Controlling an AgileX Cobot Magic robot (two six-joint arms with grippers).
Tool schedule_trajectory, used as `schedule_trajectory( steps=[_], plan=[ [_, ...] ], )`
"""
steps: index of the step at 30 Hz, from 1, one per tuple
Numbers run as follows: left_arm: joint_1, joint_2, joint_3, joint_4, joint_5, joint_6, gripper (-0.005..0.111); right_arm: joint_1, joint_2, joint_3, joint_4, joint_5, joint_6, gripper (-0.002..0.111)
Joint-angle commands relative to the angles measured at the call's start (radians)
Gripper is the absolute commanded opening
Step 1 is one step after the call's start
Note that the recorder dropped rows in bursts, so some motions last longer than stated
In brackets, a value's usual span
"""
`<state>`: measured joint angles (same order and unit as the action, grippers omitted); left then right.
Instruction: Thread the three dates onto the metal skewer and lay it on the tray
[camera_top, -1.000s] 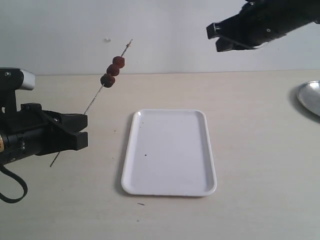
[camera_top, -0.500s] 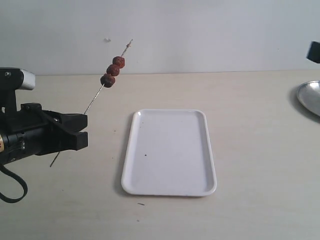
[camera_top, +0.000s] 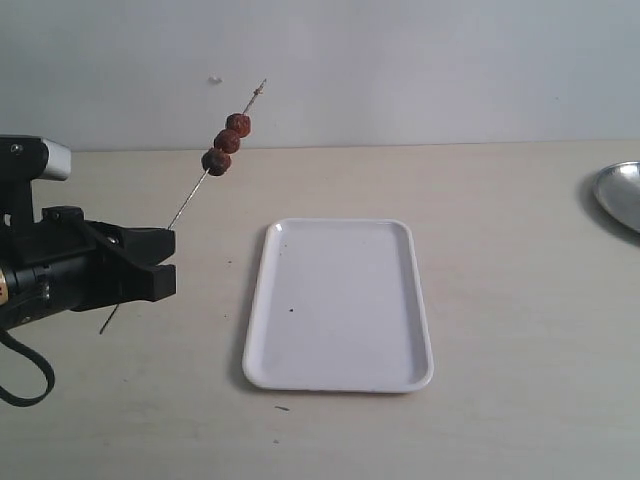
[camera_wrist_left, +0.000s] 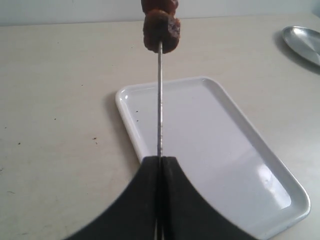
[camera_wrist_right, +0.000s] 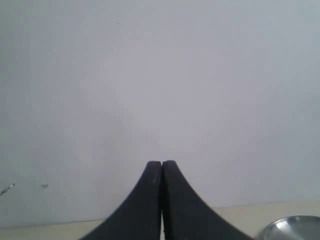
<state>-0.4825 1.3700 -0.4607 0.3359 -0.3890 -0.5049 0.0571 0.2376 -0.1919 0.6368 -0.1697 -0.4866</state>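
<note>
Thin skewer (camera_top: 190, 199) was clamped at its bare lower part by left hand (camera_top: 168, 262); right hand (camera_wrist_right: 161, 163) was shut, empty. It looked stiff, light, slippery; 3 dates (camera_top: 226, 141) made it top-heavy.

A pale, wood-grained table (camera_top: 520, 300) carries the white tray (camera_top: 350, 300), which lies flat near its middle. A round silvery dish (camera_top: 622, 195) lies well apart, toward the far right edge.
</note>
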Motion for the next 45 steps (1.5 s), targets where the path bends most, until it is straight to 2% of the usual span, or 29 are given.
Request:
schedule_trajectory(
  steps=[1,11,20,26,33,40,45],
  plan=[
    [-0.006,0.002,-0.005,0.005,-0.001,-0.003,0.000,0.002,-0.055,0.043,-0.010,0.045,-0.002,0.000],
    [-0.006,0.002,-0.005,0.007,0.003,-0.003,0.000,0.002,-0.054,0.065,-0.052,0.045,-0.016,0.000],
    [-0.006,0.002,-0.005,0.026,0.024,-0.003,0.000,0.002,-0.054,0.065,-0.033,0.119,-0.001,0.000],
    [-0.006,0.002,-0.005,0.026,0.020,-0.048,0.000,0.002,-0.054,0.065,-0.033,0.119,-0.001,0.000],
    [-0.006,0.002,-0.005,0.027,0.118,-0.048,0.000,0.002,-0.054,0.065,-0.033,0.119,-0.001,0.000],
    [-0.006,0.002,-0.005,0.027,0.118,-0.048,0.000,0.002,-0.054,0.065,-0.033,0.119,-0.001,0.000],
    [-0.006,0.002,-0.005,0.027,0.065,-0.053,0.000,0.002,-0.054,0.065,-0.033,0.119,-0.001,0.000]
  ],
)
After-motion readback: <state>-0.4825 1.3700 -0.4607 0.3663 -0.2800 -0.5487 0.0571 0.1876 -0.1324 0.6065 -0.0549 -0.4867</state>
